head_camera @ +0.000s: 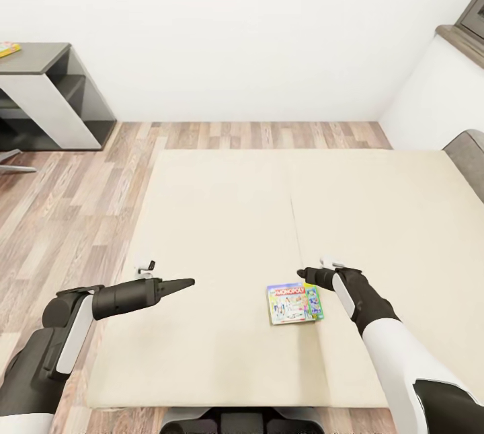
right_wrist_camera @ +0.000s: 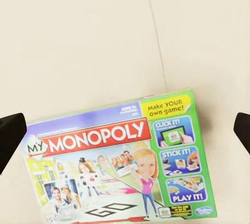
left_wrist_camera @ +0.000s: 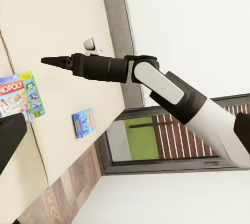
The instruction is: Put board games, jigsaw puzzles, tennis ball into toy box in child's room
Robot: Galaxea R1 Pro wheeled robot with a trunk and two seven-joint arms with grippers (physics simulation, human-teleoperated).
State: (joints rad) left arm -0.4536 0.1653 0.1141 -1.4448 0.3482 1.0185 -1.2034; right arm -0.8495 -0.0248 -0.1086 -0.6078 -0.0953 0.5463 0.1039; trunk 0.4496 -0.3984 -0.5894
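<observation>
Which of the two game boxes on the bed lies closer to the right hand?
The white-green Monopoly box, right beside the right hand; the small blue box lies farther away.

We look down on the beige bed (head_camera: 222, 219), where 1 white-green Monopoly board game (head_camera: 294, 303) lies flat. Our right gripper (head_camera: 310, 275) hangs just above its far edge; our left gripper (head_camera: 180, 283) points toward it, well apart.

so the count: two board games on the one bed (head_camera: 222, 219), the white-green monopoly box (head_camera: 294, 303) and a small blue one (left_wrist_camera: 84, 122). one puzzle sheet (head_camera: 8, 49) over on the surface (head_camera: 40, 57), plus two pincers, left (head_camera: 188, 282) and right (head_camera: 304, 274).
</observation>
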